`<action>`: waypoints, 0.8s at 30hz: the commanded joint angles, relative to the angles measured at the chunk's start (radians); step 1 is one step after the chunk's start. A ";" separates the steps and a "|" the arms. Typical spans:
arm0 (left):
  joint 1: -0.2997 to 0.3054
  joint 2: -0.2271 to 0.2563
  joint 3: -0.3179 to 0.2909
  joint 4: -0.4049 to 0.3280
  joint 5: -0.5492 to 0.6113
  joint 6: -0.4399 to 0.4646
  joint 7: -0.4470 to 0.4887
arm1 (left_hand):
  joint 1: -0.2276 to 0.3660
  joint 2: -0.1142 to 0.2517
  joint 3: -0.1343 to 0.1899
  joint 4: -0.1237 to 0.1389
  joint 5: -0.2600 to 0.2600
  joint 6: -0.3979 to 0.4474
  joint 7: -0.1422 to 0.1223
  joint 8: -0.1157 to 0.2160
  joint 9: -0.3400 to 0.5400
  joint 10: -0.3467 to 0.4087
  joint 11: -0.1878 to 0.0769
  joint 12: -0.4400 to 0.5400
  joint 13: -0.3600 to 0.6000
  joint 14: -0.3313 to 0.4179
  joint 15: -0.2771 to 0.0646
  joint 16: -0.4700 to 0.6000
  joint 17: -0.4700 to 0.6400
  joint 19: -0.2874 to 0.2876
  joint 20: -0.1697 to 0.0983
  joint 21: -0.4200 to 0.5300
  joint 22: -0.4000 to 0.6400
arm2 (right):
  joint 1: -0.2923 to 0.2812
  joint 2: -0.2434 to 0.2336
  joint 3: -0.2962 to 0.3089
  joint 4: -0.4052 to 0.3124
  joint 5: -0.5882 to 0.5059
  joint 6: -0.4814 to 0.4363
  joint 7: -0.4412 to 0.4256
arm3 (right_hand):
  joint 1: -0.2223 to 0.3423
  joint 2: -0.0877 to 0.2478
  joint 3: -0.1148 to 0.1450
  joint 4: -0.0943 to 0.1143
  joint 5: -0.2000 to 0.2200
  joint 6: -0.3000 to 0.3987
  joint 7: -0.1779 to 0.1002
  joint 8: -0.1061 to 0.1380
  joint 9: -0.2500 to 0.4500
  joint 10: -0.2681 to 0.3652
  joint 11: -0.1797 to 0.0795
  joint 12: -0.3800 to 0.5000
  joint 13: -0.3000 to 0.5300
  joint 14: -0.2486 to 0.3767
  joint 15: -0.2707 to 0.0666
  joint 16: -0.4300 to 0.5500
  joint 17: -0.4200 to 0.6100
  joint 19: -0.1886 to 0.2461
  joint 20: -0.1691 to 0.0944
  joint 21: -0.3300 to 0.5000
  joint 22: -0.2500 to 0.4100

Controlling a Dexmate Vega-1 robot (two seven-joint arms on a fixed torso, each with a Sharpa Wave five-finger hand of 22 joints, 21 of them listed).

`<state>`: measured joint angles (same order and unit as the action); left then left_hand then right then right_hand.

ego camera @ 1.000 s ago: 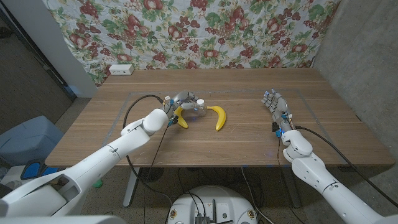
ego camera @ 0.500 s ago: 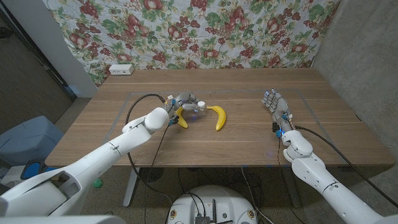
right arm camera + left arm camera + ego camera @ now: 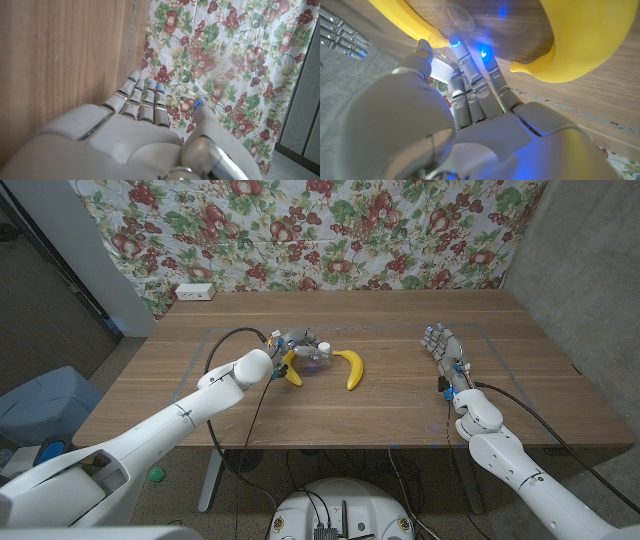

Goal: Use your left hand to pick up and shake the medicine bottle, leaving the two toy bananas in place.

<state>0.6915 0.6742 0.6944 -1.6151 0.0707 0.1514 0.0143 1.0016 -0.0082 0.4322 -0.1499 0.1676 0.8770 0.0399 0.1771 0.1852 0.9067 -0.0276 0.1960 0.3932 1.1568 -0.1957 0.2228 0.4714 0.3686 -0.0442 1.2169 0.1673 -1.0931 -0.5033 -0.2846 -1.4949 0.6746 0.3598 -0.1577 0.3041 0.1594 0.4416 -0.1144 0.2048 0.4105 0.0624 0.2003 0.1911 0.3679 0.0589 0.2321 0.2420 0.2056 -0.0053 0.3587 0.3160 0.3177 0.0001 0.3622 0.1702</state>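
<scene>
— Now, where is the bottle (image 3: 318, 356)?
— I see it on the counter (image 3: 400, 395), between the two bananas (image 3: 349, 367). My left robot hand (image 3: 296, 347) is right at it, fingers (image 3: 470, 80) reaching around it. I cannot tell if they grip.
— And the right robot hand (image 3: 445, 352)?
— Fingers apart, holding nothing, far off to the side.

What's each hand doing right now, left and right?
Left hand: fingers around the medicine bottle between the two bananas; a firm grip cannot be told.
Right hand: open, holding nothing.
</scene>
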 commanded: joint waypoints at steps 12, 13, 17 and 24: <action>-0.062 0.037 0.070 -0.114 0.069 0.273 -0.098 | -0.225 -0.077 -0.077 0.023 0.005 -0.110 -0.081 0.006 0.017 -0.110 -0.114 -0.020 -0.065 -0.326 -0.017 -0.049 -0.127 -0.051 -0.073 -0.140 0.003 | -0.009 -0.001 0.003 -0.006 -0.006 0.016 0.001 | -0.012 0.001 -0.005 0.004 -0.004 -0.003 0.002 -0.001 0.003 0.009 0.006 0.000 -0.001 0.014 -0.002 -0.002 0.003 0.011 0.000 -0.005 0.005; -0.063 0.039 0.070 -0.117 0.068 0.278 -0.100 | -0.234 -0.079 -0.079 0.022 0.006 -0.129 -0.079 0.004 0.016 -0.130 -0.106 -0.020 -0.068 -0.352 -0.016 -0.047 -0.134 -0.065 -0.062 -0.152 0.003 | -0.009 -0.003 0.003 -0.006 -0.007 0.016 0.002 | -0.013 0.001 -0.006 0.004 -0.004 -0.003 0.002 -0.001 0.003 0.010 0.007 0.001 -0.001 0.014 0.000 -0.002 0.003 0.011 0.001 -0.005 0.005; -0.054 0.045 0.062 -0.133 0.062 0.287 -0.088 | -0.271 -0.094 -0.097 0.020 0.005 -0.204 -0.085 -0.002 0.014 -0.212 -0.077 -0.022 -0.079 -0.446 0.022 -0.043 -0.154 -0.111 -0.022 -0.193 0.004 | -0.012 -0.003 0.004 -0.011 -0.006 0.015 0.001 | -0.014 0.000 -0.006 0.004 -0.004 -0.002 0.002 0.000 0.003 0.010 0.006 0.000 -0.001 0.014 0.001 -0.003 0.003 0.012 0.001 -0.006 0.005; -0.024 0.053 0.035 -0.155 0.034 0.276 -0.053 | -0.326 -0.091 -0.123 0.010 0.007 -0.477 -0.089 -0.004 0.011 -0.477 -0.017 -0.021 -0.106 -0.675 0.127 -0.038 -0.211 -0.233 0.055 -0.307 0.007 | -0.013 -0.005 0.004 -0.015 -0.006 0.013 0.002 | -0.017 -0.001 -0.008 0.004 -0.005 -0.002 0.002 0.000 0.003 0.011 0.007 0.000 -0.001 0.015 0.001 -0.004 0.003 0.013 0.001 -0.009 0.005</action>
<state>0.6446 0.7122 0.7506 -1.7265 0.1254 0.4066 -0.0676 0.6870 -0.1002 0.3154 -0.1356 0.1738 0.4785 -0.0452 0.1732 0.1951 0.5078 -0.0598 0.1732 0.2931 0.5427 -0.0542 0.1771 0.2752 0.1705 -0.0086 0.9423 0.1702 -1.1021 -0.5065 -0.2821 -1.5024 0.6688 0.3725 -0.1561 0.2882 0.1540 0.4374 -0.1102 0.2048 0.4105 0.0624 0.2003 0.1911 0.3716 0.0625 0.2321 0.2420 0.2167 -0.0052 0.3589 0.3181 0.3176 0.0001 0.3545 0.1702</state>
